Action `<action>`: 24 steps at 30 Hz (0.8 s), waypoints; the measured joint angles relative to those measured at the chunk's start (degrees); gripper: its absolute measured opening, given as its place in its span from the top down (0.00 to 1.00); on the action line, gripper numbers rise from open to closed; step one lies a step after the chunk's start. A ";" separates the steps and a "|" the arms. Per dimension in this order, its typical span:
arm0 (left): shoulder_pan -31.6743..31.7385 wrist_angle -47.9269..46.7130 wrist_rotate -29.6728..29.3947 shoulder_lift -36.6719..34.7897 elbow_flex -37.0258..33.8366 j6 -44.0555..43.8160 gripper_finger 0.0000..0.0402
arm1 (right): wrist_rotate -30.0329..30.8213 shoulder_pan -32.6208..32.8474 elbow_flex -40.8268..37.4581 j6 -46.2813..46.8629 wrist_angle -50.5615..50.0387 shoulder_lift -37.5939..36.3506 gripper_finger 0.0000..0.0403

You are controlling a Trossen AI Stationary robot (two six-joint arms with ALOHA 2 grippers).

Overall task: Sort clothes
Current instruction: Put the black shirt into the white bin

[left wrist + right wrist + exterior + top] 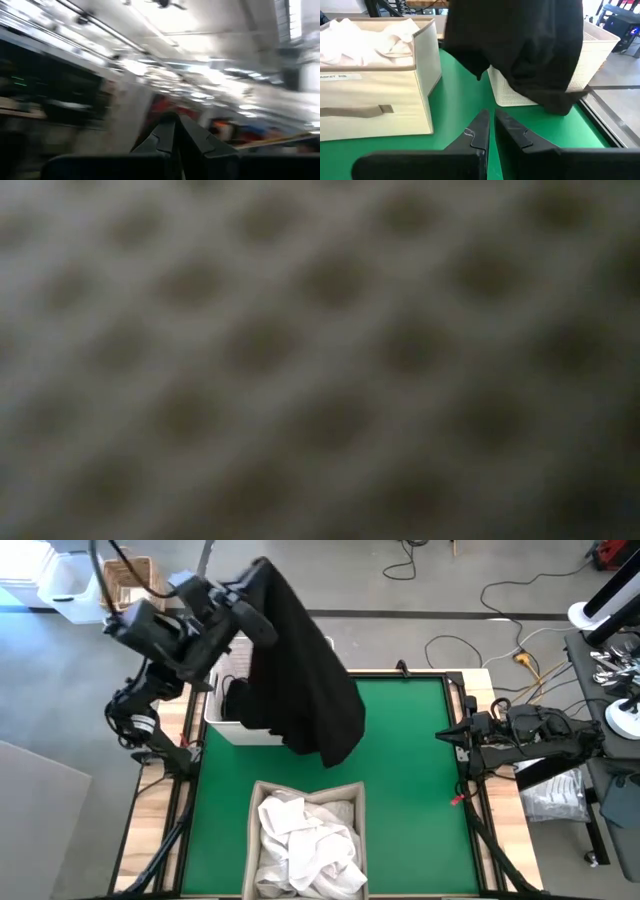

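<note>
A black garment hangs from my raised left gripper over the white plastic basket at the mat's far left. The right wrist view shows it draping down in front of that basket. No other garment shows inside the basket. White clothes fill a beige fabric box at the near edge. My right gripper waits shut at the mat's right edge, holding nothing. My left gripper is shut on the black garment near its upper end. The fingers slant upward, and the cloth itself hides the place of contact. The garment hangs slack below the gripper, lifted clear, with its lower end above the mat beside the basket.
The green mat lies bare between the basket, the box and my right arm. A wicker basket and a white bin stand off the table's far left. A blurred mesh surface fills the low view.
</note>
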 joint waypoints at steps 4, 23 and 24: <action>0.76 -0.22 -8.05 -0.85 -0.07 10.34 1.00 | 0.00 0.02 0.00 0.02 0.05 0.00 0.96; 17.33 -17.97 -28.87 2.81 -0.11 31.12 1.00 | 0.07 0.00 0.00 -0.31 0.30 0.00 0.96; 18.21 -20.59 -29.76 3.09 -0.16 30.11 1.00 | 0.07 0.02 0.00 -0.31 0.29 0.00 0.96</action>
